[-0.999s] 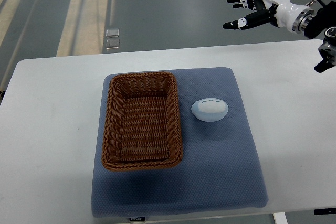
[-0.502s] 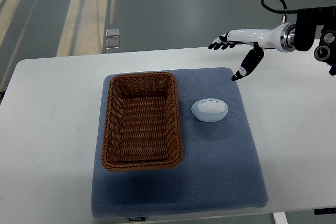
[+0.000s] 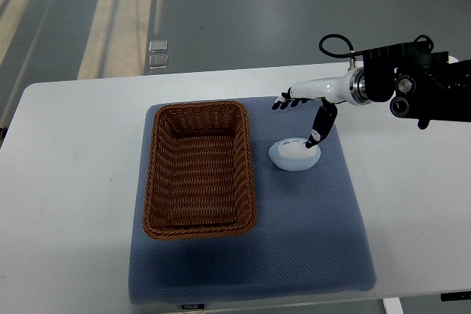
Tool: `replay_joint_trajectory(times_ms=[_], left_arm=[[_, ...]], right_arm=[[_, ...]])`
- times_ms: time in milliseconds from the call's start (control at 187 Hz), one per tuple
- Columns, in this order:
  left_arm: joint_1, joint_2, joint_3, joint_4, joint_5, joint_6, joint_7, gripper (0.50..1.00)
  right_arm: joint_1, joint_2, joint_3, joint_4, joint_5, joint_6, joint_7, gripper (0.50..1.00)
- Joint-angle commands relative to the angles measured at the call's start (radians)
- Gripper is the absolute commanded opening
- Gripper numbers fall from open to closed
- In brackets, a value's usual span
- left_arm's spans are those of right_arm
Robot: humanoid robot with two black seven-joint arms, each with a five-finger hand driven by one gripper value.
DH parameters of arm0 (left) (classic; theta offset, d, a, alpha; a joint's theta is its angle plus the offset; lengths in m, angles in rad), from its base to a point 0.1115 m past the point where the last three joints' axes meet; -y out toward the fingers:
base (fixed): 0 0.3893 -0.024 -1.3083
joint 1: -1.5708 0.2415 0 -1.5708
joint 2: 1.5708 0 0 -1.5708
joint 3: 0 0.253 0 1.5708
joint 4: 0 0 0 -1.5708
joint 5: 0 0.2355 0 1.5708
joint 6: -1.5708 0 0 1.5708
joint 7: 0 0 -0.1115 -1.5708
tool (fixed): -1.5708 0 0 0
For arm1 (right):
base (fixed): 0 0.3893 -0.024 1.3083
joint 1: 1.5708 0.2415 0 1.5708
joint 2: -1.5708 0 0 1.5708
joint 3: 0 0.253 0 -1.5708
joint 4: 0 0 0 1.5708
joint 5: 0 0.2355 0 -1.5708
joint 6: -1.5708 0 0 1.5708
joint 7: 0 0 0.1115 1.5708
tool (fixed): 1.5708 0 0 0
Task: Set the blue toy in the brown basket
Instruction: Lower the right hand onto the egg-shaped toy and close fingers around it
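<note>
A pale blue, egg-shaped toy (image 3: 292, 155) lies on the blue mat, just right of the brown wicker basket (image 3: 197, 168). The basket holds nothing. My right hand (image 3: 298, 119) reaches in from the right edge and hovers directly over the toy. Its fingers (image 3: 284, 101) are spread toward the basket, while the thumb tip (image 3: 312, 140) points down at the toy's right end, touching or nearly touching it. The hand holds nothing. No left arm shows.
The blue mat (image 3: 309, 240) covers the middle of the white table (image 3: 66, 182). My black forearm and its cable (image 3: 412, 93) stretch over the table's right part. Grey floor lies beyond the far edge.
My right hand has come down and leftward from high above the table's far right corner to just above the toy. The toy and the basket have not moved.
</note>
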Motion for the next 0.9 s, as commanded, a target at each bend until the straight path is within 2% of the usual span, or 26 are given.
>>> replay_joint_trajectory(times_ms=[0,176,379,465,738,759,844,893], left_arm=[[0.000,0.000,0.000,0.000,0.000,0.000,0.000,1.000],[0.000,0.000,0.000,0.000,0.000,0.000,0.000,1.000],[0.000,0.000,0.000,0.000,0.000,0.000,0.000,1.000],[0.000,0.000,0.000,0.000,0.000,0.000,0.000,1.000],[0.000,0.000,0.000,0.000,0.000,0.000,0.000,1.000],[0.000,0.000,0.000,0.000,0.000,0.000,0.000,1.000],[0.000,0.000,0.000,0.000,0.000,0.000,0.000,1.000],[0.000,0.000,0.000,0.000,0.000,0.000,0.000,1.000]], right_arm=[[-0.034,0.026,0.001,-0.033,0.000,-0.012,0.000,0.905],[-0.077,0.050,0.003,-0.047,-0.011,-0.017,0.000,0.905],[-0.120,0.105,0.004,-0.138,-0.012,-0.032,0.000,0.893],[-0.128,0.114,0.003,-0.141,-0.014,-0.033,0.000,0.868],[-0.131,0.116,0.004,-0.139,-0.017,-0.029,0.005,0.864],[-0.132,0.118,0.004,-0.139,-0.018,-0.029,0.005,0.860],[-0.135,0.121,0.004,-0.139,-0.026,-0.024,0.006,0.785],[-0.141,0.121,0.004,-0.139,-0.034,-0.023,0.006,0.778]])
